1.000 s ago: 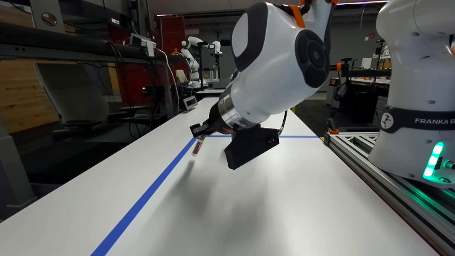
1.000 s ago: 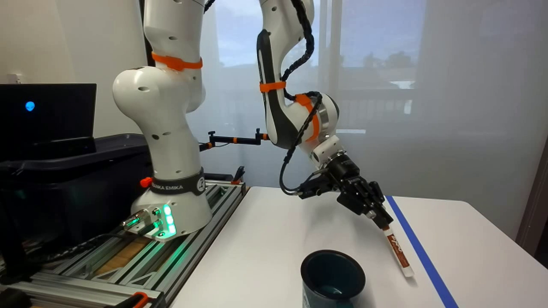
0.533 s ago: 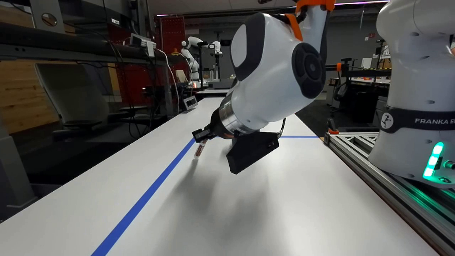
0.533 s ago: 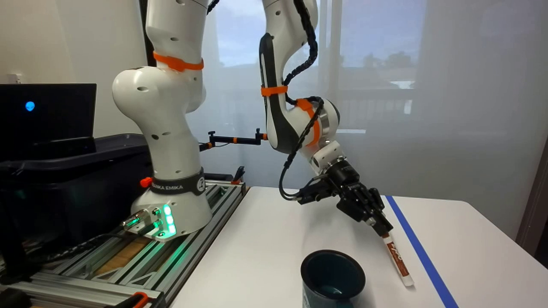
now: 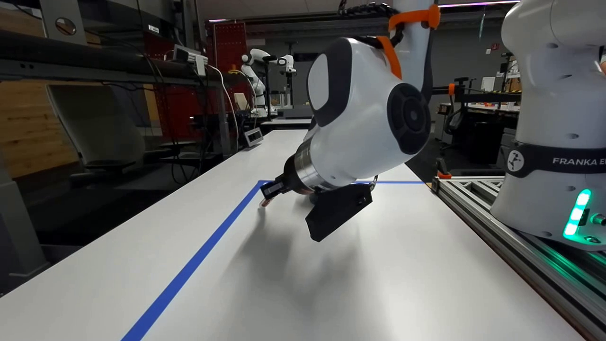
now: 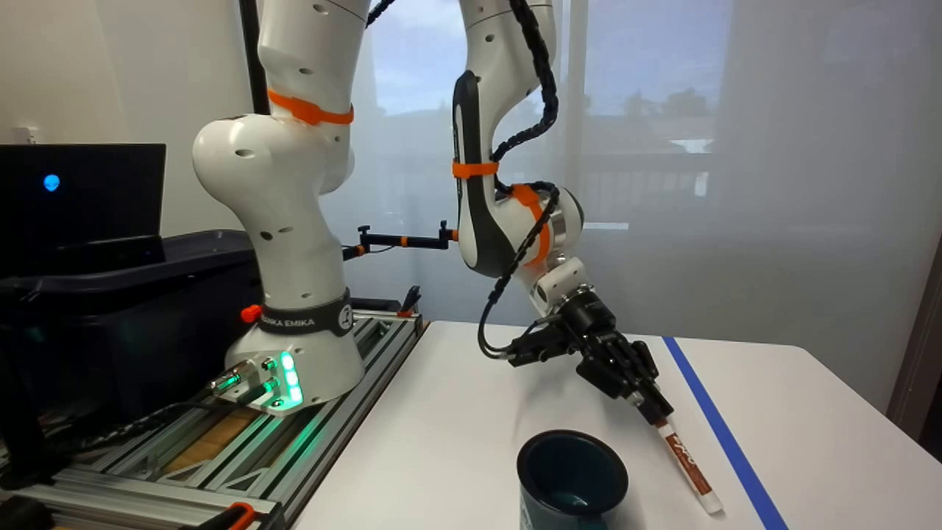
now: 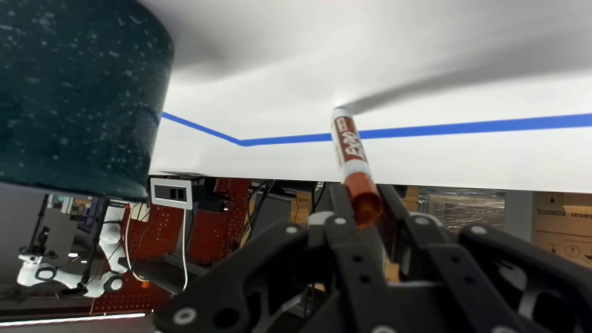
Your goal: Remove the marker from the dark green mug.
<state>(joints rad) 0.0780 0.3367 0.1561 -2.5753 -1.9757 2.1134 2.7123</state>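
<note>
Down comes the arm (image 5: pixel 369 109)! In an exterior view the gripper (image 5: pixel 268 190) sits lower than half a second ago and the marker (image 5: pixel 264 202) leans over further, just a stub of it peeking out beneath, its end right by the table (image 5: pixel 402 284). Blue tape (image 5: pixel 199 257) runs just beside, the table's edge beyond it; the roomier side lies toward the robot's base (image 5: pixel 549 203).

In an exterior view again, the marker (image 6: pixel 689 465) slants out of the gripper, outside the dark green mug (image 6: pixel 572 475), between mug and tape. The mug stands upright, visible down to its bottom, no marker in there. So the taking out looks done, and this lowering reads to me as the laying down. There's a gap to the mug, though a swing that way could knock it.

Over to the wrist view: two fingers (image 7: pixel 341 203) pinched around the marker's reddish cap end, the white end reaching down to the table; touching or just above, I can't tell. The mug looms off to one side, apart from the fingers. Let go now and I'd expect a topple, maybe a roll toward that tape and edge
</note>
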